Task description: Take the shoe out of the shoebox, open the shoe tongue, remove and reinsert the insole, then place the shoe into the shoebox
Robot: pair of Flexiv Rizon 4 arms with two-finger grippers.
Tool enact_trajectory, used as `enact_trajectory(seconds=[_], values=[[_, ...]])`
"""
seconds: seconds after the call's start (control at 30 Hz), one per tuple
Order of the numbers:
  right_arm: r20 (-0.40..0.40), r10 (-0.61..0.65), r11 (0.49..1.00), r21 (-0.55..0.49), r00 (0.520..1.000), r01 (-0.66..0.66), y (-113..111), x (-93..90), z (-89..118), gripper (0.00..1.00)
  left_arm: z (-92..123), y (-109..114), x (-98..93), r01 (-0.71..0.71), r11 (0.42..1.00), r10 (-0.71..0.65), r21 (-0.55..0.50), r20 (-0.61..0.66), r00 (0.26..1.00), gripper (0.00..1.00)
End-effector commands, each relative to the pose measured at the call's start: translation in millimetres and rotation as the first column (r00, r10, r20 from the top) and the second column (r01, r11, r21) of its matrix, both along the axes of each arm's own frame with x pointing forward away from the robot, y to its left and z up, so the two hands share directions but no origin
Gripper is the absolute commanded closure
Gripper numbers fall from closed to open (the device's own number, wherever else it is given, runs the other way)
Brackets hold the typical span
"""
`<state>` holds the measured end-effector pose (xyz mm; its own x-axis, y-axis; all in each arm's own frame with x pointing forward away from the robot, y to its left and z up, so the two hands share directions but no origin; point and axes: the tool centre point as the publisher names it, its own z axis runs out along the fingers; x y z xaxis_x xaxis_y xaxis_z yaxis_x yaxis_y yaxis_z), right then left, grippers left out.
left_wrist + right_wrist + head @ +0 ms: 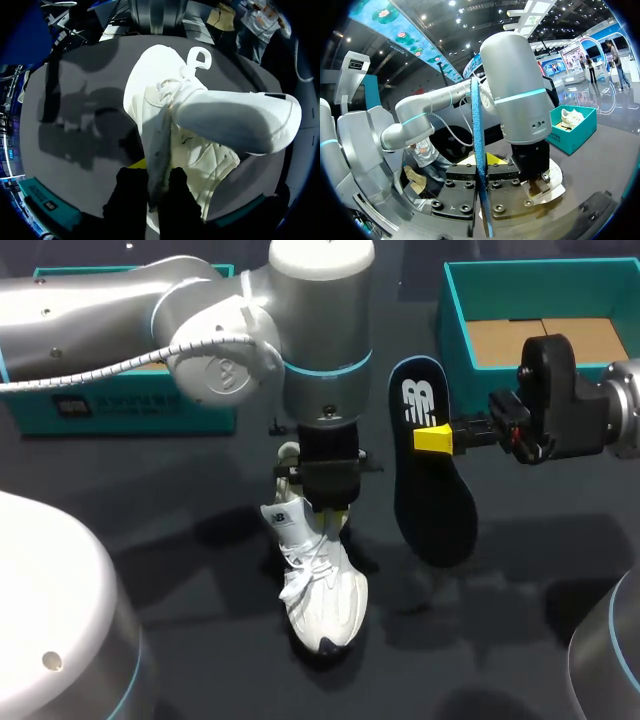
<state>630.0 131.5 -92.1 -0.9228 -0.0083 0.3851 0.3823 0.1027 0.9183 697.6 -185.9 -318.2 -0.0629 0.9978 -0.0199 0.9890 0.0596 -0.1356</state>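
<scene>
**Q:** Reading from the near edge outward, which step is being shown?

**A:** The insole is already out of the shoe, so removal is looking finished and reinsertion is falling due. Nearest, the white shoe is hanging just above the dark table. Its toe is pointing near and its heel far, so its long axis is running near to far. Over its heel end the left gripper is standing upright, its fingers clamping the shoe's side wall at the collar. The tongue is folding out over the laces, leaving the mouth open.

**Q:** And where is the insole sitting?

**A:** It is hanging just right of the shoe, clear of the table. The dark insole is hanging with its logo end up and toe end down. It is tilting steeply, close to upright. The right gripper is reaching in from the right and pinching it shut between both fingers. Farthest, at the far right, the teal shoebox is showing its cardboard floor.

**Q:** What is the next move calling for?

**A:** Probably the right arm is needing to carry the insole left over the open mouth and feed its toe end in first, with the left clamp steadying the collar
</scene>
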Motion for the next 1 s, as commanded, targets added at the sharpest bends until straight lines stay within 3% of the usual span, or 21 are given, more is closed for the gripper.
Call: enact_trajectory(seconds=[0.03, 0.43, 1.0], values=[[-0.001, -0.002, 1.0, -0.002, 1.0, 0.002, 1.2, -0.7, -0.3, 1.0, -4.4, -0.3, -2.9, 0.007, 1.0, -0.006, -0.009, 0.004, 1.0, 1.0], [-0.001, -0.002, 1.0, -0.002, 1.0, 0.002, 1.2, -0.7, -0.3, 1.0, -20.8, -8.0, -7.9, 0.075, 0.997, -0.075, -0.012, -0.02, 0.997, 1.0], [-0.001, -0.002, 1.0, -0.002, 1.0, 0.002, 1.2, -0.7, -0.3, 1.0, -52.2, -24.6, -13.0, 0.069, 0.995, -0.071, 0.076, 0.027, 0.997, 1.0]])
